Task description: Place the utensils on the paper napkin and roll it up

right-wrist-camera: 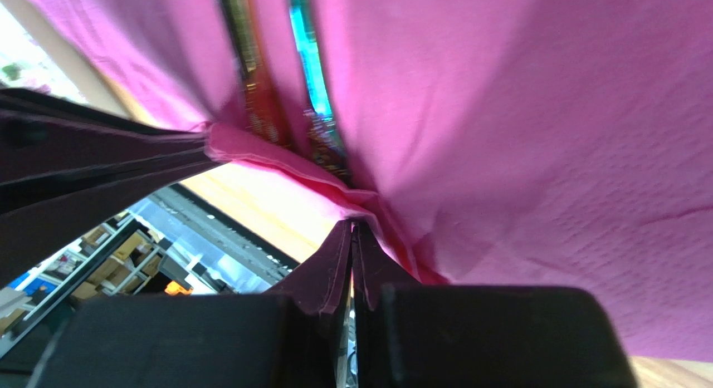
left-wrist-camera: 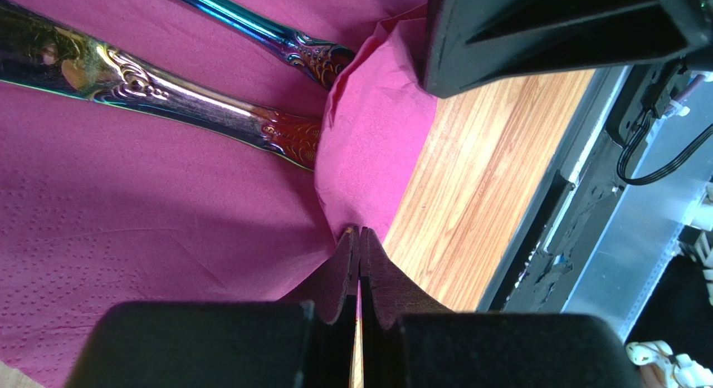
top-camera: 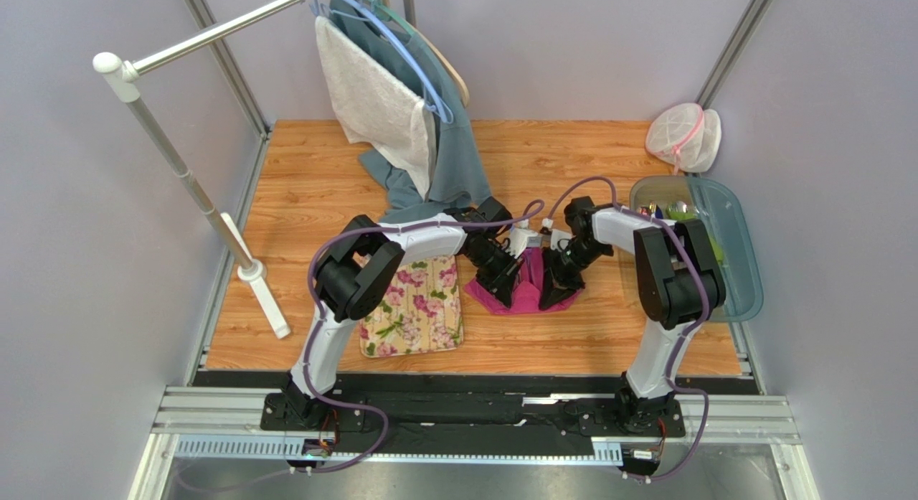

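Both arms are bent in over the middle of the bench (top-camera: 603, 344), just right of the flowered mat (top-camera: 415, 306), and all the action is on the paper napkin (top-camera: 524, 291). The left claw (left-wrist-camera: 360, 242) is clenched, tips pressed together right on the magenta sheet's edge on the arms' side, where the paper puckers into the pinch. The right claw (right-wrist-camera: 351, 236) is clenched too, with a fold of that same edge gathered between its tips. So that's two pinches, close beside each other on one side of the napkin. It looks like the set-up for turning the edge over evenly rather than dragging one corner.

And the utensils (left-wrist-camera: 167, 91)? They're on the napkin. The left wrist view shows two ornate, iridescent handles lying roughly side by side, their ends tucked just under the lifted flap of paper. From the right wrist view the sheet lies mostly flat under them, with only its near edge folded up over the handle ends. How many pieces there are in all, I can't tell.

My read: the placing is done and the roll is only starting. The paper is thin, so the pull wants to be gentle and matched on both sides. The risks are a tear at either pinch, or the handles sliding out as the flap goes over.
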{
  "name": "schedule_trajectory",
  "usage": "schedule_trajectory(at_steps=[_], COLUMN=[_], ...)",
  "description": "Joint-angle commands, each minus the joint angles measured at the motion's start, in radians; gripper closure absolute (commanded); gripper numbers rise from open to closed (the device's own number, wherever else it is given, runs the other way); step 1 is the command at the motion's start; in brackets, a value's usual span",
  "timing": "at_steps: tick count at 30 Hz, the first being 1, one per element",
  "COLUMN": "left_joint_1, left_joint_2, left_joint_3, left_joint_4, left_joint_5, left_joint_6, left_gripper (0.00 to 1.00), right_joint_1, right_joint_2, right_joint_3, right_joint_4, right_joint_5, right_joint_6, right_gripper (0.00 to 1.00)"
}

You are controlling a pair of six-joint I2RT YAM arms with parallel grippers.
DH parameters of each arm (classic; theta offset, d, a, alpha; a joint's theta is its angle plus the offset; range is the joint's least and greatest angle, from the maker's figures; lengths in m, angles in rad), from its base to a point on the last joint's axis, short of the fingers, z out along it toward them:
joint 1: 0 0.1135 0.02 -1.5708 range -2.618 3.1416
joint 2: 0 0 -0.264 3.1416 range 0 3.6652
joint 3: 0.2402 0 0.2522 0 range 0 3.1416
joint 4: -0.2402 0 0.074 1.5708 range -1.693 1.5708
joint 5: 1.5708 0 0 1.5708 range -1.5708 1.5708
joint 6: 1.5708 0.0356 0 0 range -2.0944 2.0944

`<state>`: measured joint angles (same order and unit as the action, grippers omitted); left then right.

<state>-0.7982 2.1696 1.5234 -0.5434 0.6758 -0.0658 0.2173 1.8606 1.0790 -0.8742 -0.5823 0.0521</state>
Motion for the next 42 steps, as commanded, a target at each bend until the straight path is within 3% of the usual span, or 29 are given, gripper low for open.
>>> schedule_trajectory(at_steps=[1, 32, 38, 42], left_joint_1=[0.005, 0.022, 0.022, 0.022], left_joint_2=[0.009, 0.009, -0.002, -0.007], left_joint_3=[0.012, 0.012, 0.011, 0.018], left_joint_4=[-0.021, -0.043, -0.04, -0.036], left_joint_5=[-0.033, -0.076, -0.068, -0.052], left_joint_6=[0.011, 0.037, 0.041, 0.043], left_gripper=[0.98, 0.98, 0.98, 0.98], right_joint_1=[-0.001, -0.102, -0.102, -0.101], right_joint_2=[0.023, 0.014, -0.017, -0.058], right_joint_3=[0.009, 0.052, 0.071, 0.099], right_joint_4=[0.003, -0.117, -0.121, -0.12], right_joint_5=[0.064, 0.231, 0.196, 0.086], right_joint_6=[-0.024, -0.132, -0.118, -0.098], right_gripper=[0.95, 0.97, 0.98, 0.96])
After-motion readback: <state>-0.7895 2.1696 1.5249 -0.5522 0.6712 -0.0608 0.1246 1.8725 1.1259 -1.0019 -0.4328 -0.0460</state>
